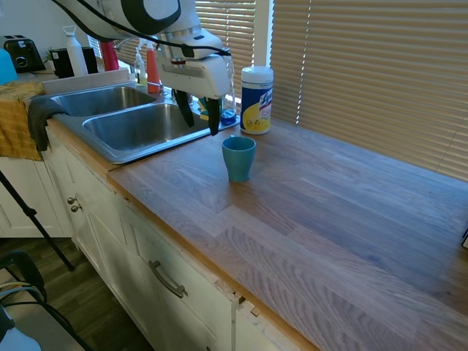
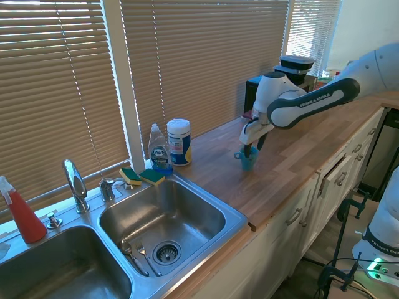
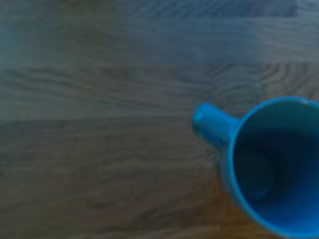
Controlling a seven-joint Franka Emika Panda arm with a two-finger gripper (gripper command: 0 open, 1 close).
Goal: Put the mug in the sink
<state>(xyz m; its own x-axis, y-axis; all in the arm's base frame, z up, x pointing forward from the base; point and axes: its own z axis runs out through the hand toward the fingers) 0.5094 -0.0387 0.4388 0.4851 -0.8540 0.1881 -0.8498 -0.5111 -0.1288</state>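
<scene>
The mug (image 1: 238,158) stands upright on the wooden countertop (image 1: 344,219), near the countertop's sink-side end and apart from the sink (image 1: 121,128). It is not in either basin.

Surrounding items: a white-and-yellow wipes canister (image 1: 257,100) with a white lid stands at the back edge of the countertop, behind the mug. A clear dish-soap bottle (image 2: 159,150) stands just beside the canister, at the sink's back corner. Two green-and-yellow sponges (image 2: 142,176) lie on the sink's rear rim. A curved chrome tap (image 2: 75,184) rises behind the basins. Cutlery (image 2: 136,255) lies in the near basin. None of these items sits between the mug and the sink.

Arm pose: the gripper (image 1: 198,115) points downward, above the countertop, close to the mug on its sink side. The fingers (image 1: 213,117) are spread apart and hold nothing.

View differences: the second exterior view places the gripper (image 2: 252,145) directly over the mug (image 2: 247,159). The wrist view shows the mug's (image 3: 271,164) handle and alone shows its empty interior.
</scene>
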